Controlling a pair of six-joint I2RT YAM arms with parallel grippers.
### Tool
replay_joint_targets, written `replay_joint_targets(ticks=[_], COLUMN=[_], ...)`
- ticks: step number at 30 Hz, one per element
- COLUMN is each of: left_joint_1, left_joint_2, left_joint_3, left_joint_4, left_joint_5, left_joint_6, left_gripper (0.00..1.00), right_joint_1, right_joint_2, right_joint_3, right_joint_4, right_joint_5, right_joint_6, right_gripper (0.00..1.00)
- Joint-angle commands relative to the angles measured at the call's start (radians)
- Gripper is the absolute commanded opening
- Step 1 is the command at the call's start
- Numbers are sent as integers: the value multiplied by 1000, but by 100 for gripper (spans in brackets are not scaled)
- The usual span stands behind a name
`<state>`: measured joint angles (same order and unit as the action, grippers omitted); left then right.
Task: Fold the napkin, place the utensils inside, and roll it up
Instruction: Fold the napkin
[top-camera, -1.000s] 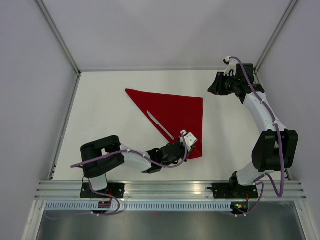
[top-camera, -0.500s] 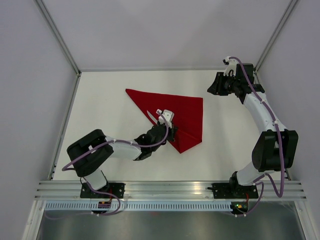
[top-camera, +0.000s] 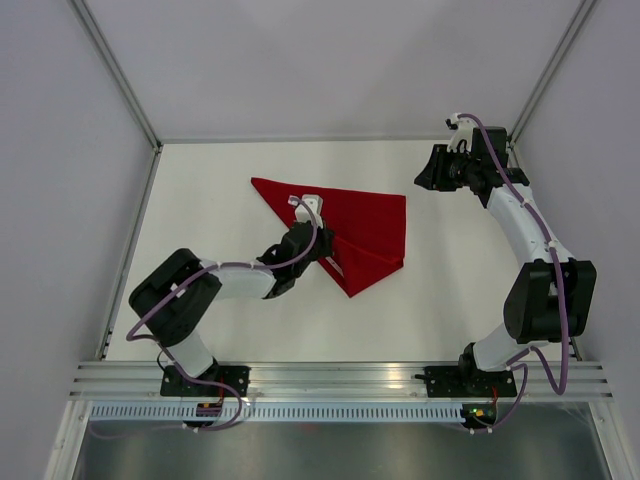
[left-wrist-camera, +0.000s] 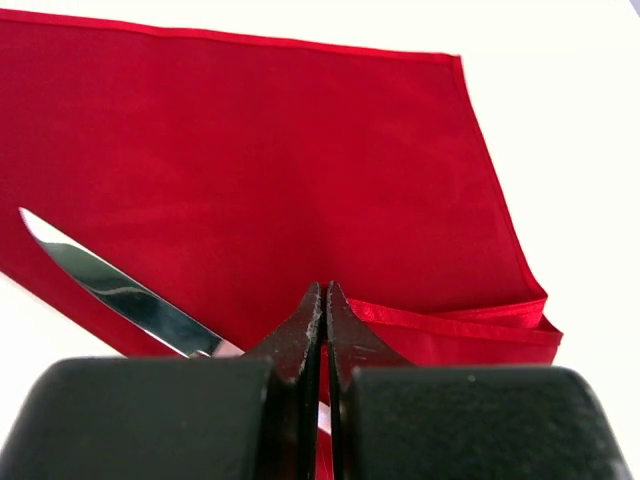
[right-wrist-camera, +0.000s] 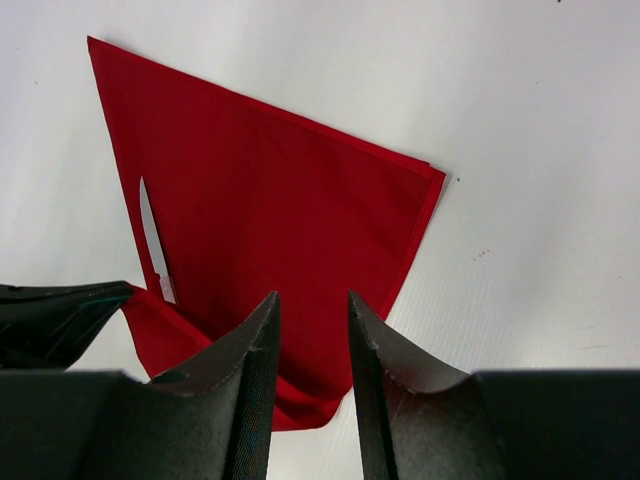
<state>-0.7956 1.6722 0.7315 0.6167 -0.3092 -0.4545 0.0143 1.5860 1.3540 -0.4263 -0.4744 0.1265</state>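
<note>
The red napkin (top-camera: 372, 222) lies folded into a triangle on the white table, its near corner turned up and over toward the left. My left gripper (top-camera: 322, 243) is shut on that lifted flap; in the left wrist view the closed fingertips (left-wrist-camera: 322, 292) pinch red cloth (left-wrist-camera: 300, 160). The utensil, a silvery knife (left-wrist-camera: 110, 290), lies on the napkin just left of the left fingers, its blade also showing in the right wrist view (right-wrist-camera: 152, 240). My right gripper (top-camera: 432, 170) hangs open high over the back right, nothing between its fingers (right-wrist-camera: 312, 300), looking down on the napkin (right-wrist-camera: 290, 200).
Bare white table (top-camera: 200, 200) surrounds the cloth. Pale walls with metal frame posts (top-camera: 120, 80) close in the left, back and right. An aluminium rail (top-camera: 340, 378) carrying both arm bases runs along the near edge.
My left gripper has dragged the napkin's near right corner up and to the left across the cloth, folding the flap toward the knife. The right arm has stayed still.
</note>
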Motion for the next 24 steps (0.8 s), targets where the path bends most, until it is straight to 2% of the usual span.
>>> replay_joint_targets(ticks=[1, 12, 24], left_joint_1=[47, 147, 208], left_joint_2=[20, 55, 84], left_joint_3=[42, 69, 92], left_joint_4=[-14, -40, -55], left_joint_5=[28, 61, 78], left_joint_6=[-55, -82, -90], left_gripper=[2, 2, 2], right_joint_1=[-7, -7, -5], right_joint_2=[8, 20, 32], right_joint_3=[5, 10, 16], right_joint_4=[-2, -5, -14], right_joint_5=[-15, -17, -24], right_joint_6=[7, 4, -5], right_gripper=[39, 39, 39])
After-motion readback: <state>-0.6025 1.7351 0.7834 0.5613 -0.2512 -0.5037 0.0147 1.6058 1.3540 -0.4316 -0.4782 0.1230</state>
